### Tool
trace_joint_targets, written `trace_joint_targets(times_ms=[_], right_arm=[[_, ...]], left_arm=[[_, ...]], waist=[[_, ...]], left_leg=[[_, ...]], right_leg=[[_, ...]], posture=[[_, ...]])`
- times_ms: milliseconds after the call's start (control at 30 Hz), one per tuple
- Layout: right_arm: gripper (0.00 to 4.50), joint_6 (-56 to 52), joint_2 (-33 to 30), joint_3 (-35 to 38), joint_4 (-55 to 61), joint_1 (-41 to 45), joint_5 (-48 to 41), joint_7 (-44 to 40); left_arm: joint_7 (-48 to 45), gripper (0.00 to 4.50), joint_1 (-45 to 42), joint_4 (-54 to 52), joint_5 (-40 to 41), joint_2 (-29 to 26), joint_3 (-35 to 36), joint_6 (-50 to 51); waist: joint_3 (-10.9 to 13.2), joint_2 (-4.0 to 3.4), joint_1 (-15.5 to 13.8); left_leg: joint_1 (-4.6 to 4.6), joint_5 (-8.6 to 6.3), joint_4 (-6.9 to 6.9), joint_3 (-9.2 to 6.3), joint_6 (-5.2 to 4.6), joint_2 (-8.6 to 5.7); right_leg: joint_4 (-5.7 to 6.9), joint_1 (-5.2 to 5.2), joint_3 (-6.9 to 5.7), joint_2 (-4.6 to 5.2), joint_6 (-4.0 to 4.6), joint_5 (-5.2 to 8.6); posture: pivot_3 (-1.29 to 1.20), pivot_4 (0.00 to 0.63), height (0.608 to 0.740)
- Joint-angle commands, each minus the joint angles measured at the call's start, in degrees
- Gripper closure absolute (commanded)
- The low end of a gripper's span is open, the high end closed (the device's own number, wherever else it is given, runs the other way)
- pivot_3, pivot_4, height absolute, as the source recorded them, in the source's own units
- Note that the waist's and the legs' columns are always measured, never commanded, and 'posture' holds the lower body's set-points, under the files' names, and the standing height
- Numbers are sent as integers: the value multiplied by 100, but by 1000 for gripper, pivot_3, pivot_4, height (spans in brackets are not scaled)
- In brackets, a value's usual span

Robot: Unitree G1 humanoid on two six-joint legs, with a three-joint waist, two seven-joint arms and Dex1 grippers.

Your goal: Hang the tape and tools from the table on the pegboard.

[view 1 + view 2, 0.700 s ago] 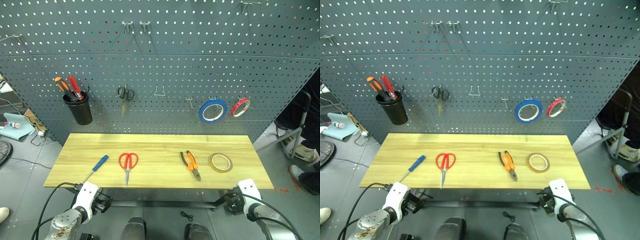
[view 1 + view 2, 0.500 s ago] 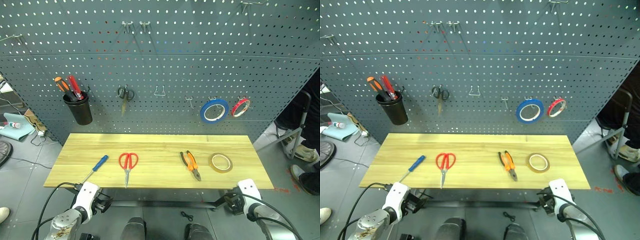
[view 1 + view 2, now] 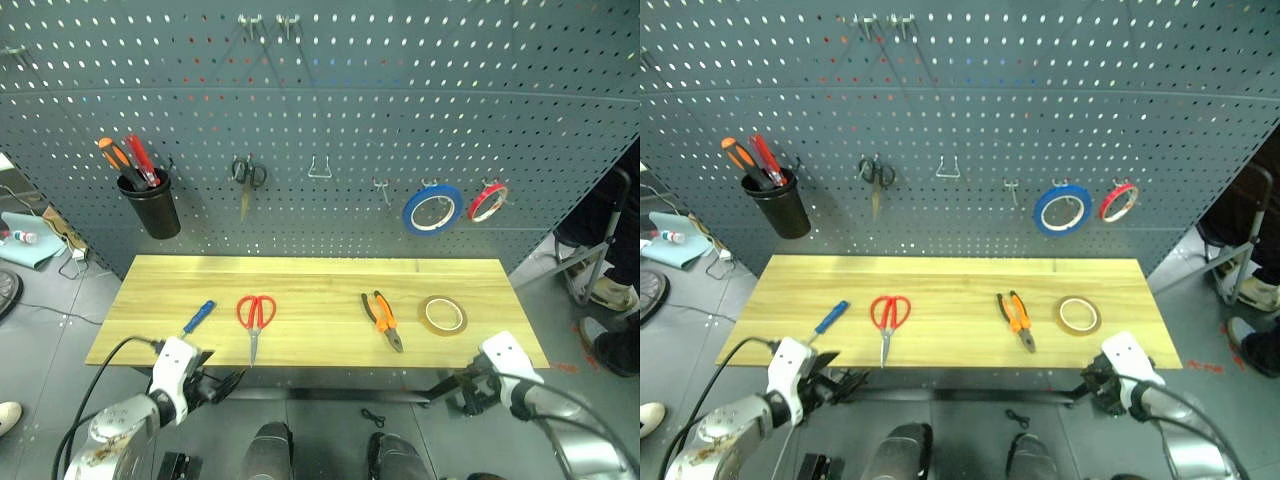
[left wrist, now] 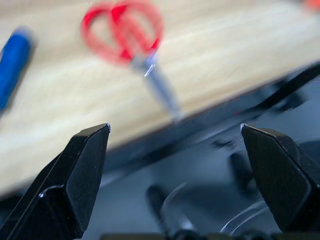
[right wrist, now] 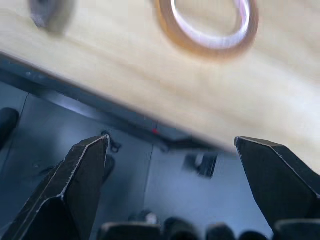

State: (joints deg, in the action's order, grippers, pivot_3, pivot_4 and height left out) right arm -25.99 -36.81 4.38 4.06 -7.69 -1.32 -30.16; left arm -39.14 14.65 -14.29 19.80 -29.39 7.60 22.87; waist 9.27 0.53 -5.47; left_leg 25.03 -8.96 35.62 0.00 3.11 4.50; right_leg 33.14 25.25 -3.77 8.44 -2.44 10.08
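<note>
Left eye view showed the start of the job — nothing yet lifted, all four things lying on the counter (image 3: 300,275) in the middle of the frame, below the pegboard (image 3: 330,120) that filled the upper half. The left gripper (image 3: 222,385) and right gripper (image 3: 463,392) hung at the lower edge, just short of the counter's near rim, fingers spread wide and grasping nothing. The tape (image 3: 442,315) lay flat at centre right; the pliers (image 3: 382,320) beside it ran up-and-down in frame, nose toward the bottom. The scissors (image 3: 254,320) lay likewise, blades toward the bottom edge; the screwdriver (image 3: 196,320) slanted, handle upper right. The next move, I judged, called for a reach forward over the rim — right gripper to the tape.
</note>
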Motion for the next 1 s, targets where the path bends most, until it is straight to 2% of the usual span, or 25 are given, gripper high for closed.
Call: trace_joint_targets(times_ms=[33, 167, 267, 300, 433, 500, 600, 667, 933, 1000], right_arm=[[0, -61, -426, -154, 213, 473, -66, -592], [0, -183, -716, -478, -239, 1422, -107, -1232], [0, -128, -769, -848, -1007, 2264, 30, -1608], [0, -83, -789, -917, -1172, 2411, 70, -1679], [0, 218, -651, -1317, -2280, 3327, 311, -1917], [0, 378, -596, -1469, -2749, 3640, 426, -1977], [0, 629, -519, -1621, -3338, 3979, 570, -2050], [0, 744, -390, -1726, -3913, 4258, 722, -1982], [0, 1091, -43, -1803, -5301, 4862, 971, -1936], [553, 1184, 24, -1811, -5523, 4968, 1018, -1905]], left_arm=[[-390, 49, -566, -1049, 639, -151, -370, 551], [-842, 49, -1605, -1227, 1033, -217, -854, 939], [-1330, 49, -2290, -956, 1164, -171, -1254, 917], [-1388, 49, -2402, -916, 1193, -153, -1314, 928], [-1834, 49, -2886, -687, 1312, -27, -1683, 925], [-1877, 49, -3016, -605, 1305, 51, -1774, 924], [-1876, 49, -3122, -523, 1280, 150, -1824, 918], [-1845, 49, -3113, -562, 1295, 175, -1817, 952], [-1767, 49, -2969, -762, 1377, 195, -1741, 988], [-1741, 0, -2957, -765, 1344, 205, -1739, 946]], waist=[[143, 2, -5], [349, 38, 4], [517, 88, 24], [569, 92, 29], [756, 111, 63], [829, 120, 114], [929, 120, 160], [1005, 126, 183], [1165, 139, 287], [1171, 147, 307]], left_leg=[[7, 1, 20, -4, -1, 0], [12, 16, 38, -1, -25, -5], [21, 22, 51, 3, -35, -26], [21, 44, 48, 2, -70, -28], [28, 46, 29, -9, -83, -38], [64, 44, 26, -13, -85, -67], [90, 26, 28, -25, -115, -65], [97, 13, 33, -31, -136, -66], [102, 13, 35, -32, -136, -79], [101, 13, 41, -33, -136, -79]], right_leg=[[11, -3, 1, 0, 0, 0], [22, -8, 20, -2, 0, 0], [93, 28, 77, -8, 0, 0], [101, 30, 97, -20, 0, -1], [126, 44, 230, -111, 1, -4], [181, 96, 326, -142, -15, 2], [187, 104, 349, -172, -49, -2], [188, 104, 377, -194, -39, 2], [191, 106, 446, -224, -92, 31], [192, 102, 454, -229, -93, 31]], posture=[[162, 252, 737], [140, 296, 737], [125, 332, 737], [123, 336, 737], [115, 366, 737], [116, 386, 737], [119, 396, 737], [122, 405, 737], [143, 426, 737], [144, 431, 737]])
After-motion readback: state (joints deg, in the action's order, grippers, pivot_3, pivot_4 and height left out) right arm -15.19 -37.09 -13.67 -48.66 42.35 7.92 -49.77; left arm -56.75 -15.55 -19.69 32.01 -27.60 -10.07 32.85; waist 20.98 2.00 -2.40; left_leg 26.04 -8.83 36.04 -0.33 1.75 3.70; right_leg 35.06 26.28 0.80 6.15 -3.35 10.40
